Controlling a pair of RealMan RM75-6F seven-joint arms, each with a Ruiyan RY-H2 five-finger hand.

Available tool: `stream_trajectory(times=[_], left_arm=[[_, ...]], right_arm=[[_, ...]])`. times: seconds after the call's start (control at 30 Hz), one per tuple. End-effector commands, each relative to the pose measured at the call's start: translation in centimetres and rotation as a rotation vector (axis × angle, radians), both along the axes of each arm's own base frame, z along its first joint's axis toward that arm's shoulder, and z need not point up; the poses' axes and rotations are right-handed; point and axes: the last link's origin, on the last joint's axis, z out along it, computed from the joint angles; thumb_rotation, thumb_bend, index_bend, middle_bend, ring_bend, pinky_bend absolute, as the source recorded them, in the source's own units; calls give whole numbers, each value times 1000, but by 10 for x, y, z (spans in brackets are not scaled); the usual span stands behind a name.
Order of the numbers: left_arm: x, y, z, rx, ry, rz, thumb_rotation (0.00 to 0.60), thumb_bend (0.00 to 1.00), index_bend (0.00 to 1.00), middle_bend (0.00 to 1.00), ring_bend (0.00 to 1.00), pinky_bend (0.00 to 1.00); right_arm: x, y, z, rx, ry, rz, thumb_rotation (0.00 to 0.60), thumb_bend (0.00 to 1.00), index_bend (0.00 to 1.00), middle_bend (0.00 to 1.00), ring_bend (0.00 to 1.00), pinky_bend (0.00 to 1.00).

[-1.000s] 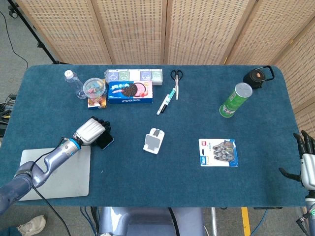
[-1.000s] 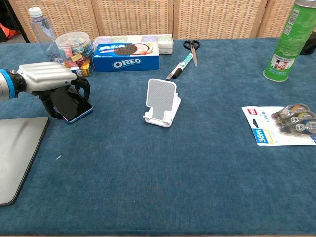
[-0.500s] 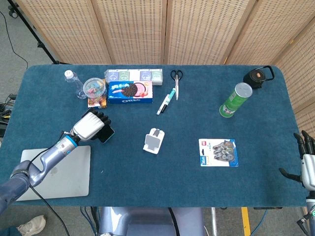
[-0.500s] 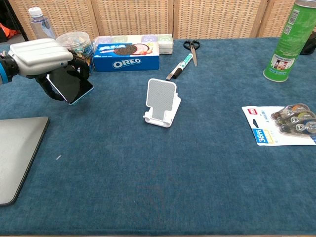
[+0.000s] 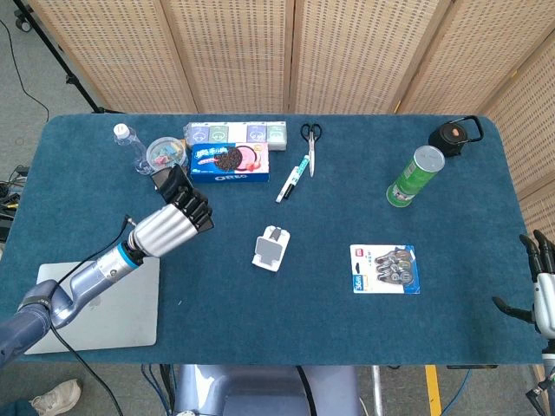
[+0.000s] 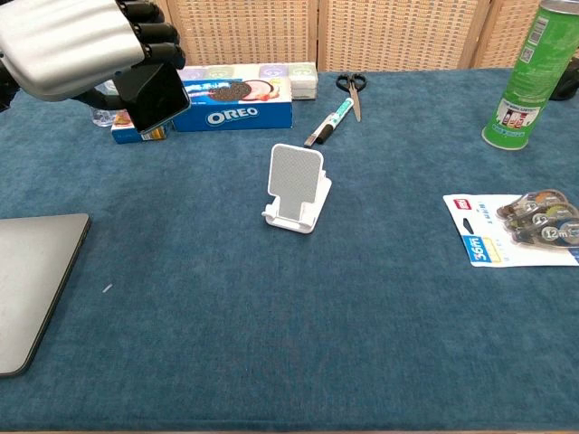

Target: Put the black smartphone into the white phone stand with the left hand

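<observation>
Lifted off the table, black smartphone (image 6: 154,95) tilts in left hand (image 6: 77,45).

The head view looks steeply down from above the near edge of the blue table (image 5: 347,334), far enough back to take in its whole top, with the white phone stand (image 5: 270,248) near the middle and wicker screens (image 5: 260,52) beyond. The chest view sits low and close at that near edge, facing obliquely down across the table toward the stand (image 6: 297,187). Both views share the stand and the Oreo box (image 5: 230,162) (image 6: 231,104) behind it.
</observation>
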Motion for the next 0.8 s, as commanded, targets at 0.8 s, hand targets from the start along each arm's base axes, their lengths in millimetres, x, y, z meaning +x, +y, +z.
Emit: stream_trajectory(times=[0.8], left_arm=[[69, -21, -71, 24, 252, -540, 600, 0, 536, 444, 381, 419]], right_arm=[[0, 6, 5, 5, -35, 16, 600, 0, 0, 0, 0, 0]])
